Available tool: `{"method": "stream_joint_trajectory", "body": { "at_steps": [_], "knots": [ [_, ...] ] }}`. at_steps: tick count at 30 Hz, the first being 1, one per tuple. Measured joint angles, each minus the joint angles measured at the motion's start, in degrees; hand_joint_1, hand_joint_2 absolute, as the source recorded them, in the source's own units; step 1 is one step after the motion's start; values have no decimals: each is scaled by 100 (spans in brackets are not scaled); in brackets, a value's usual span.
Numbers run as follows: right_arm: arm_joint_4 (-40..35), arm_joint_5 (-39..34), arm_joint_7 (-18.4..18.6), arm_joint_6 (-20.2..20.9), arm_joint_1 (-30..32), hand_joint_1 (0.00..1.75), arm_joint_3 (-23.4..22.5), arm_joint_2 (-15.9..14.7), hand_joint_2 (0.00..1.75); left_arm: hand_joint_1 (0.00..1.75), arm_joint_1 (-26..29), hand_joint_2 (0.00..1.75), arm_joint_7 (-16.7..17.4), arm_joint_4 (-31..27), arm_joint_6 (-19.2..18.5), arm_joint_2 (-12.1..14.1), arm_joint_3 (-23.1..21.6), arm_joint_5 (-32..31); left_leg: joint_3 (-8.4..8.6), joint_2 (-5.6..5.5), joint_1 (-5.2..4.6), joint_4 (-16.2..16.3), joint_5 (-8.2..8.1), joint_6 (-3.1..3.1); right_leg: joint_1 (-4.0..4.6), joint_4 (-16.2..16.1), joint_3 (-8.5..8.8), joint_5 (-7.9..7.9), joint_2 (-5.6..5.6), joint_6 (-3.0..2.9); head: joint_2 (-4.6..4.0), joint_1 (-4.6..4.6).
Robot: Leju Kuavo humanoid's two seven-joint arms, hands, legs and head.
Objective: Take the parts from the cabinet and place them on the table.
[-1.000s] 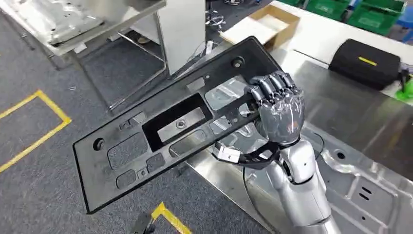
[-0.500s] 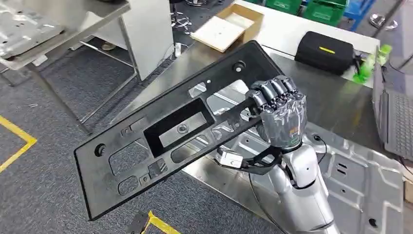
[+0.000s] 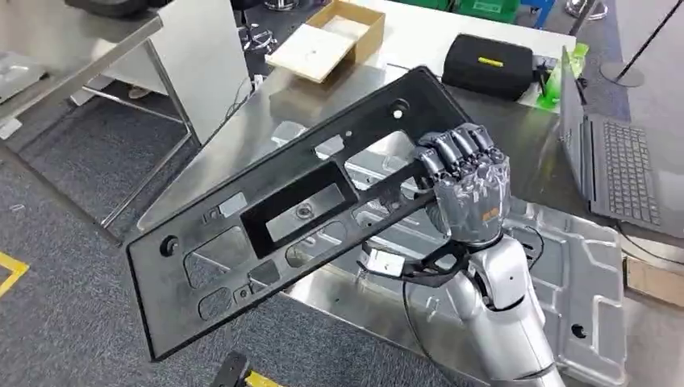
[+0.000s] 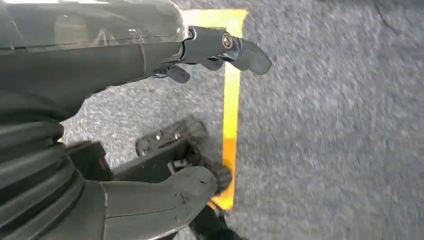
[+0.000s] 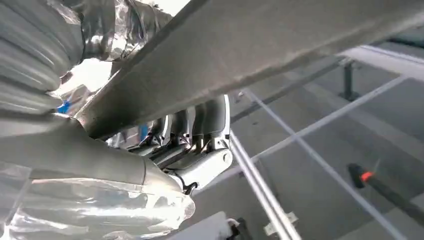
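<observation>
Above the near edge of the steel table [image 3: 516, 145], a long black plastic panel [image 3: 266, 234] with cut-out windows is held in the air by the right hand [image 3: 466, 189], whose fingers are curled over the panel's lower edge near one end; the panel is tilted, its far end hanging low over the grey carpet [image 3: 72, 242]. Beneath it on the table lies a pressed sheet-metal part [image 3: 581, 266], with a black case [image 3: 488, 64], an open cardboard box [image 3: 327, 40] and a laptop [image 3: 621, 169] farther back. The left hand [image 4: 150, 100] is seen over the carpet and a yellow floor line [image 4: 230, 100], with nothing held and its thumb and fingers apart.
</observation>
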Motion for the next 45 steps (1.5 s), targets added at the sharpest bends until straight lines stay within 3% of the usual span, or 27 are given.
{"method": "stream_joint_trajectory", "body": {
  "at_steps": [2,3,6,7,8,12,13,15,17,18,20,21,22,23,27,28,30,31,33,34,35,37,38,39,42,43,45],
  "knots": [
    [2,0,0,0,13,175,0,0,175,0,32,175,0,0,-2,0,0,-2,-417,-46,-1,841,-302,-31,13,11,-7,-6,109,-9,0,-2],
    [7,0,-2,2,16,175,0,0,175,0,39,175,2,0,-2,0,0,-2,-503,-47,-1,975,-263,-33,13,21,-7,-7,176,-11,0,-2],
    [7,0,-2,0,15,175,0,0,175,0,31,175,2,0,-9,18,0,11,-124,-126,19,16,451,-17,3,64,3,-27,397,9,0,-2],
    [7,0,-2,0,15,175,0,0,175,0,30,175,0,0,-15,26,0,17,51,-341,44,-433,666,-3,-3,89,2,-43,461,31,0,-2],
    [4,0,-2,0,15,175,0,0,175,0,34,175,-2,0,-24,37,0,17,103,-624,66,-547,573,3,29,125,-44,-53,523,66,0,2],
    [-2,0,0,0,53,175,-9,-2,175,0,34,175,-22,0,-24,40,0,33,155,-399,45,-653,587,104,-27,79,-123,29,791,226,0,2],
    [-4,0,0,0,68,175,-15,-2,175,0,18,175,-24,-2,-26,17,-2,31,181,-290,91,-712,628,167,-43,125,-132,-5,717,230,0,-6],
    [-20,-4,0,0,45,175,-24,-2,175,0,0,175,-35,-2,-24,29,0,31,198,-157,61,-755,646,236,6,634,-384,-328,104,287,0,48],
    [-17,-7,2,0,69,175,-24,-2,175,0,35,175,-35,-2,-24,42,0,33,195,8,40,-753,635,249,-12,1452,-791,-672,-72,320,0,50],
    [-15,-7,0,0,82,175,-28,-2,175,0,45,175,-35,-2,-24,44,0,33,193,97,35,-752,633,249,-14,1677,-910,-697,-92,328,0,50],
    [-15,-7,0,0,96,175,-48,-4,175,0,37,175,-35,-2,-24,44,0,33,198,234,33,-752,621,240,-12,1353,-747,-415,-111,316,0,50],
    [-17,-7,0,0,95,175,-52,-4,175,0,27,175,-35,-2,-24,44,0,33,209,300,31,-752,614,230,-3,869,-478,-174,-160,292,0,50],
    [-20,-9,0,0,93,175,-63,-4,175,0,17,175,-37,-2,-24,44,0,33,231,362,27,-752,601,211,20,252,-121,59,-328,248,0,50],
    [-26,-9,0,0,88,175,-70,-4,175,0,15,175,-43,-2,-24,44,-2,33,245,402,11,-755,589,190,84,16,-26,-31,-564,200,0,50],
    [-31,-9,0,0,94,175,-98,-2,175,0,4,175,-52,-2,-24,46,-2,37,313,602,-27,-802,573,58,124,-6,-58,38,-290,80,0,48],
    [-37,-9,-2,0,96,175,-101,-2,175,0,-1,175,-54,-2,-24,48,-4,37,298,635,-32,-791,527,21,53,-97,-2,87,-219,17,0,44],
    [-39,-9,2,0,78,175,-101,2,175,0,-7,175,-59,-2,-24,57,-7,39,166,137,7,-367,231,-4,45,-130,21,116,-130,-34,0,42],
    [-39,-13,0,0,79,175,-101,18,175,0,4,175,-59,-2,-24,57,-7,44,-38,17,9,73,-3,-16,44,-128,11,116,-57,-44,0,42],
    [-28,-17,-2,0,88,175,-101,20,175,0,38,175,-59,-2,-24,74,-7,50,-388,-52,6,790,-254,-30,62,-116,3,116,90,-56,0,42],
    [-22,-18,0,0,93,175,-101,20,175,0,42,175,-59,-2,-24,81,-7,52,-438,-56,6,861,-194,-26,64,-97,-1,115,175,-56,0,42],
    [-15,-18,0,0,94,175,-101,20,175,0,39,175,-59,-2,-24,83,-7,59,-360,-63,6,659,1,-15,63,-75,-4,111,257,-58,0,42],
    [-15,-20,0,0,92,175,-101,20,175,0,22,175,-59,-2,-22,96,-7,66,58,-173,8,-281,558,22,57,-24,-2,87,419,-30,0,42],
    [-15,-22,4,0,94,175,-101,24,175,0,20,175,-59,-2,-22,109,-7,70,191,-426,23,-631,625,56,38,-3,-18,77,471,-14,0,44],
    [-13,-22,9,2,76,175,-101,22,175,0,15,175,-61,-2,-24,116,-7,77,236,-559,46,-734,578,50,76,37,-57,73,530,16,0,44],
    [0,4,87,2,100,175,-103,22,175,0,11,175,-52,-2,-24,120,-7,103,253,-400,-12,-750,593,104,0,-30,-109,147,724,139,0,42],
    [0,20,118,0,97,175,-107,22,175,0,-1,175,-52,-2,-24,116,-7,103,276,-329,58,-836,638,168,33,-27,-124,152,772,183,0,42],
    [4,26,142,0,87,175,-120,20,175,0,-17,175,-54,-2,-24,109,-11,111,323,-186,45,-893,668,240,56,279,-245,-74,196,206,0,72]
  ]
}}
